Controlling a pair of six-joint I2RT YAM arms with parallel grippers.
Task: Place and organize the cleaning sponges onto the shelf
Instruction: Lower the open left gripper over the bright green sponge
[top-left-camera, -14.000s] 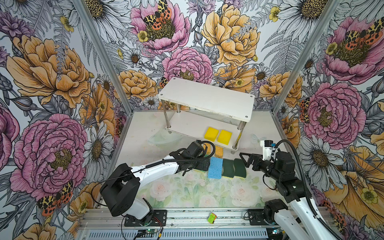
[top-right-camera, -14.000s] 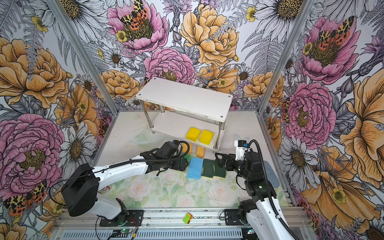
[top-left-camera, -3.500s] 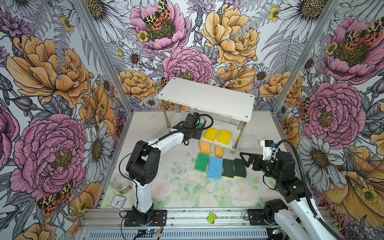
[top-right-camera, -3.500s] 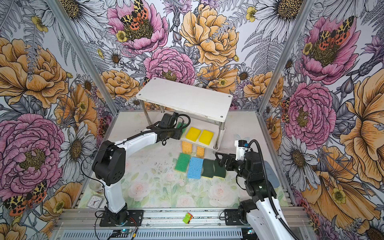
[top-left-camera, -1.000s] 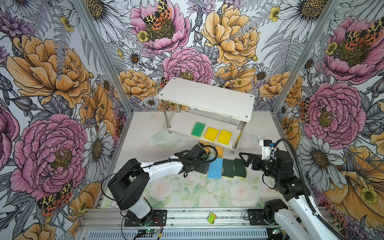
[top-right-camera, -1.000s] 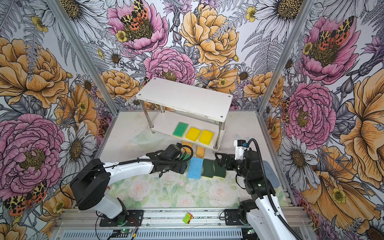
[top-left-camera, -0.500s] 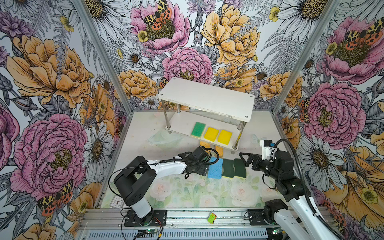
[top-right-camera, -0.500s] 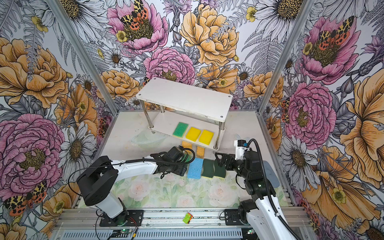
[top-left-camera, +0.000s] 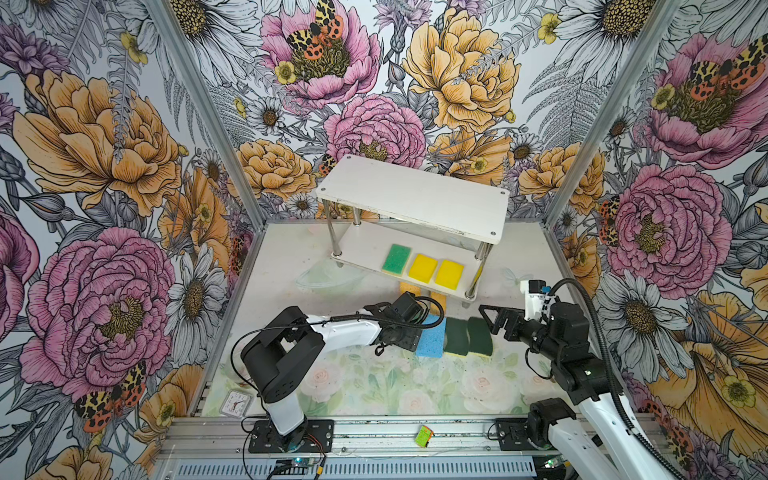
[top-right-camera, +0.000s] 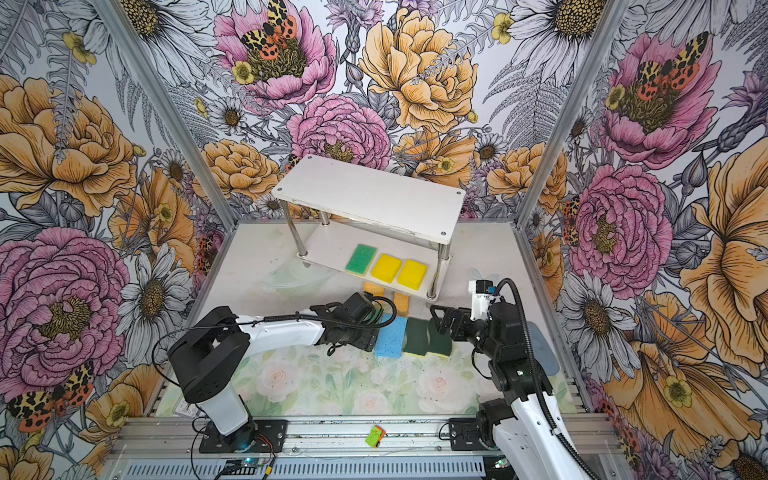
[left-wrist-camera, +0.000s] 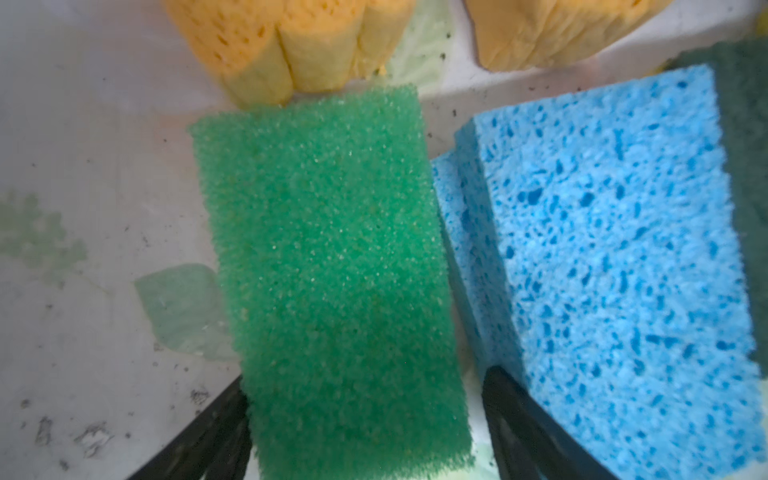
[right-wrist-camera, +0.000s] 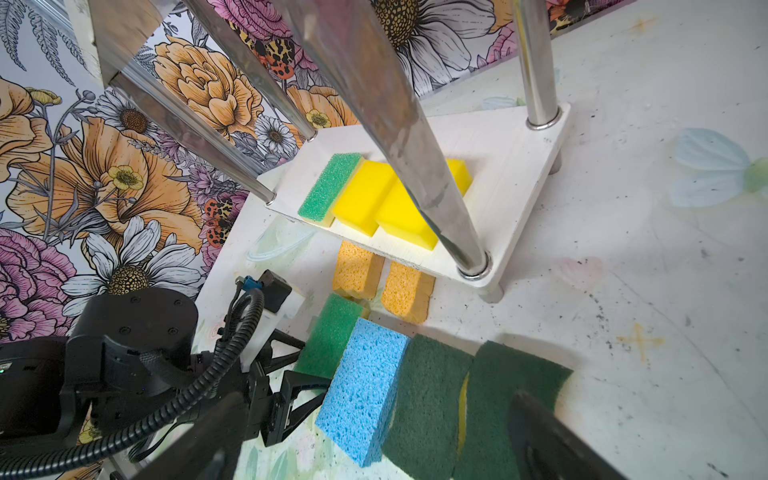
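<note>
The white shelf (top-left-camera: 415, 195) stands at the back. On its lower board lie a green-topped sponge (top-left-camera: 396, 259) and two yellow sponges (top-left-camera: 422, 268) (top-left-camera: 449, 274). Two orange sponges (right-wrist-camera: 357, 270) (right-wrist-camera: 407, 286) lie on the table at the shelf's front edge. A second green-topped sponge (left-wrist-camera: 332, 270) lies flat on the table between the jaws of my left gripper (left-wrist-camera: 365, 378). One finger touches its side, the other stands a little off it, so the gripper is open. Beside it are a blue sponge (top-left-camera: 430, 338) and two dark-green sponges (top-left-camera: 456, 336) (top-left-camera: 480, 336). My right gripper (top-left-camera: 487, 320) hovers open over the dark-green ones.
A small clock (top-left-camera: 235, 404) lies at the table's front left corner. A small green and orange toy (top-left-camera: 424, 436) sits on the front rail. A pale pattern is printed on the table left of the shelf's foot. Floral walls close in three sides.
My left gripper has settled lower and a little further forward over the green-topped sponge on the table, and its jaws have narrowed towards it. The right arm has not moved.
</note>
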